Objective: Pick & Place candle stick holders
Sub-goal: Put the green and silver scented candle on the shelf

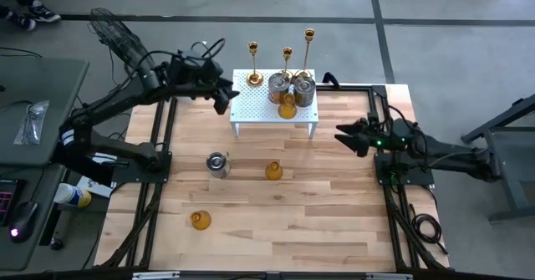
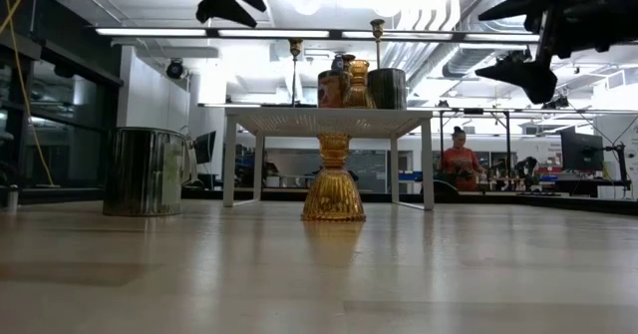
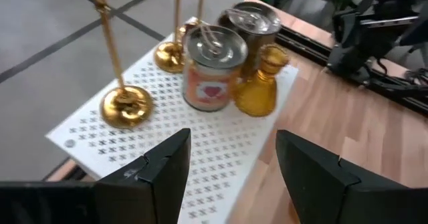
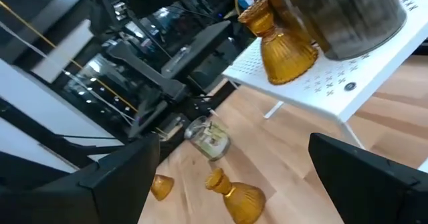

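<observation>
On the white rack at the table's far side stand three gold stemmed holders, two silver cups and one amber glass holder, all upright on their bases. A silver cup and two amber holders stand on the bare table. My left gripper hovers open over the rack's left end, nothing between its fingers. My right gripper hangs open to the right of the rack, clear of everything.
The rack's legs stand on the wooden table, with room beneath. Black frame rails run along the table's left and right sides. The near half of the table holds only the one amber holder.
</observation>
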`<move>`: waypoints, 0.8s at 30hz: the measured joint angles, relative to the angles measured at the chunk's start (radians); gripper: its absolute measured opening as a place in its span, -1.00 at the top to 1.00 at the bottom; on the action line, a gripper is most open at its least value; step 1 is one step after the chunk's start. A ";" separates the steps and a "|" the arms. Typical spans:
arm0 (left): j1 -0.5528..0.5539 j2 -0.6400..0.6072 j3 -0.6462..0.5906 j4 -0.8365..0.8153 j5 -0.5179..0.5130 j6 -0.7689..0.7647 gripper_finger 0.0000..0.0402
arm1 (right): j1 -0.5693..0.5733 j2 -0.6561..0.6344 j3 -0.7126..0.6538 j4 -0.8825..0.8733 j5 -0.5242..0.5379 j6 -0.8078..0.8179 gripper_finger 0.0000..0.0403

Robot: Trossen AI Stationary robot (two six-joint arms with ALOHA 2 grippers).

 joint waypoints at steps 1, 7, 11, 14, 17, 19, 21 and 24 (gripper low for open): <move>-0.014 0.000 0.000 -0.005 -0.013 -0.011 -0.08 | 0.009 -0.015 -0.015 0.010 0.005 0.003 -0.86; -0.121 0.000 0.000 -0.012 -0.131 -0.081 -0.08 | 0.077 -0.078 -0.089 0.068 0.052 0.029 -0.86; -0.179 0.000 0.000 -0.035 -0.207 -0.106 -0.08 | 0.129 -0.112 -0.122 0.071 0.100 0.030 -0.86; -0.213 0.000 -0.001 -0.055 -0.248 -0.116 -0.08 | 0.158 -0.141 -0.148 0.074 0.138 0.036 -0.86; -0.229 0.000 -0.002 -0.066 -0.264 -0.125 -0.08 | 0.174 -0.171 -0.177 0.071 0.158 0.045 -0.86; -0.229 0.000 -0.002 -0.066 -0.263 -0.132 -0.08 | 0.179 -0.191 -0.193 0.070 0.161 0.048 -0.86; -0.228 0.000 -0.002 -0.075 -0.263 -0.135 -0.08 | 0.180 -0.207 -0.203 0.061 0.161 0.049 -0.86; -0.228 -0.004 -0.056 -0.031 -0.250 -0.152 -0.08 | 0.180 -0.220 -0.210 0.056 0.162 0.048 -0.86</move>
